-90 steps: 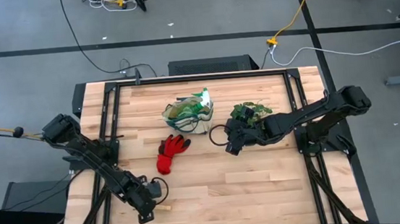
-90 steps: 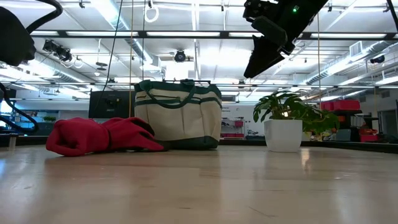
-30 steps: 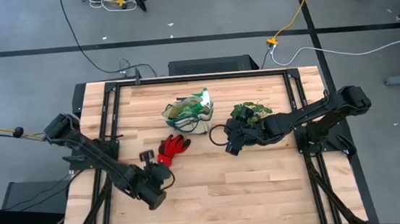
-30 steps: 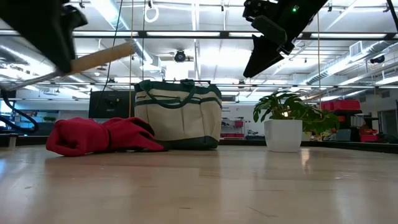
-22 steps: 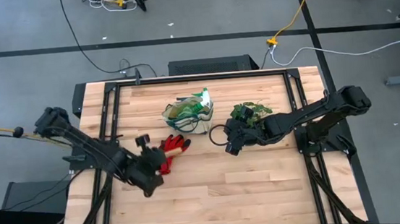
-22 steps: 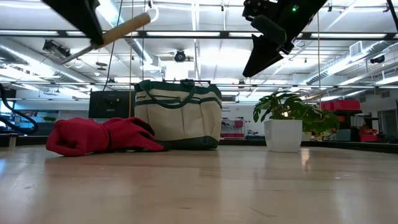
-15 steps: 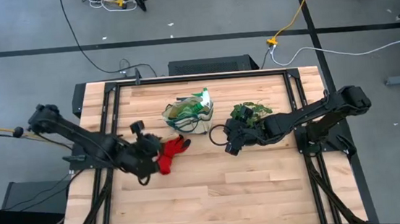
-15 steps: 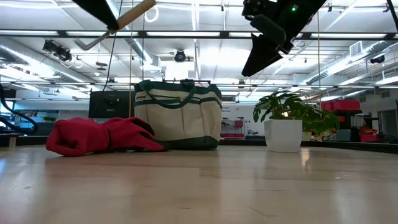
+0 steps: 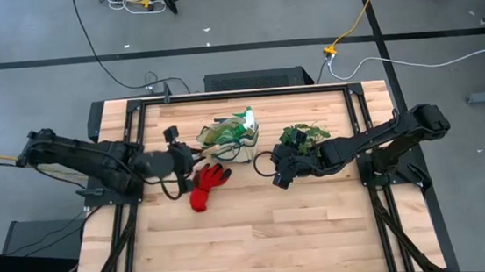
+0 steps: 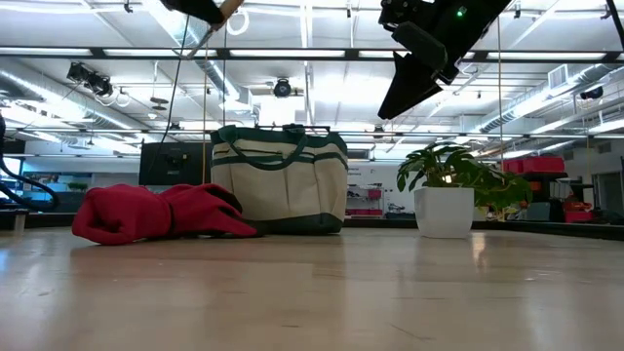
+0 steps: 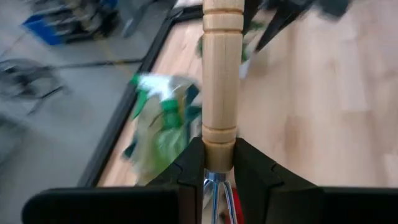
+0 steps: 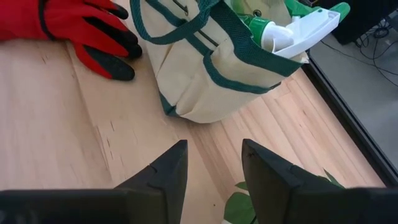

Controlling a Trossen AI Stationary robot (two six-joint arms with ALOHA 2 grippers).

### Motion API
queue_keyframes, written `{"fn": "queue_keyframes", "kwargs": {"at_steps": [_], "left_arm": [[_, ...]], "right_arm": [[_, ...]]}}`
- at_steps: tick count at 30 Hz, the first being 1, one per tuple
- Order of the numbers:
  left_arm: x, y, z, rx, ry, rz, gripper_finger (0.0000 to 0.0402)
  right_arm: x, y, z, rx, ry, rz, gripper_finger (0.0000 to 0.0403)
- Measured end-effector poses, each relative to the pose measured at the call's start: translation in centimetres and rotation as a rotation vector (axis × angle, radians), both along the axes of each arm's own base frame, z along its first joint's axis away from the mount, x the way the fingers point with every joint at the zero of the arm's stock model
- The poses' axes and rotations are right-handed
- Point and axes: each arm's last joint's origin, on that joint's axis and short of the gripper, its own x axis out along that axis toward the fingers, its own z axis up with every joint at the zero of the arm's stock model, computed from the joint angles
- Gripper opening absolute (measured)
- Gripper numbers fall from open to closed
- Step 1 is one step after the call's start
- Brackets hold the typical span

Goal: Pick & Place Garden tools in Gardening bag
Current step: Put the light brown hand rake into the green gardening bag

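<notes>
We see the left claw [image 9: 176, 156] clamped on a wooden-handled mini rake [image 11: 220, 81], held in the air just beside the gardening bag [image 9: 229, 140] on the side away from the potted plant [image 9: 302, 136]. In the left wrist view the two dark fingers [image 11: 188, 169] pinch the rake where the wooden handle meets its metal neck, and the handle points out over the blurred cream and green of the bag. From the low view the left claw [image 10: 200, 10] sits high above the bench [image 10: 312, 292], over the red gloves [image 10: 156, 214] and a little to one side of the bag [image 10: 280, 180]. The gloves [image 9: 207, 183] lie flat on the bench [image 9: 268, 231], touching or nearly touching the bag's near side, right below the left claw. The bag stands upright with its mouth open, and the green spray bottle with its white nozzle [image 12: 298, 31] already sticks out of it. The right claw [image 9: 278, 176] hangs with its fingers spread and nothing between them, between the bag and the potted plant, with the arm's own black cable looping near it. In the right wrist view its fingers [image 12: 165, 174] frame bare bench top and a leaf of the plant. We find no readable writing or labels on any of these things.
</notes>
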Motion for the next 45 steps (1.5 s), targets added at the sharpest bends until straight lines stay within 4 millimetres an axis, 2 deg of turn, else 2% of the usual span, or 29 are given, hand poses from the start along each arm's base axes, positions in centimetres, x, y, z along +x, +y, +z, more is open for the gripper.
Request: {"fn": "queue_keyframes", "kwargs": {"at_steps": [7, 11, 21, 28, 34, 45], "left_arm": [[-0.5, 3.2, -0.8, 0.003, -0.104, -0.009, 0.0065], [-0.2, 4.9, -1.3, -0.003, -0.187, -0.064, 0.0065], [0.2, 9.6, -2.7, -0.051, -0.317, -0.077, 0.0065], [-0.1, 11.4, -4.0, -0.078, -0.391, -0.105, 0.0065], [0.7, 12.8, -5.6, -0.111, -0.448, -0.132, 0.0065], [2.9, 15.2, -8.7, -0.184, -0.38, -0.124, 0.0065]], "right_arm": [[0.0, 0.0, 0.0, -0.001, -0.004, 0.002, 0.0155], [0.2, 0.0, 0.1, -0.006, -0.014, 0.01, 0.0155], [0.3, 0.1, 0.2, -0.01, -0.023, 0.018, 0.0155], [0.3, 0.1, 0.2, -0.01, -0.023, 0.019, 0.0155], [0.3, 0.1, 0.2, -0.013, -0.024, 0.023, 0.0155], [0.3, 0.1, 0.3, -0.011, -0.031, 0.023, 0.0155]]}}
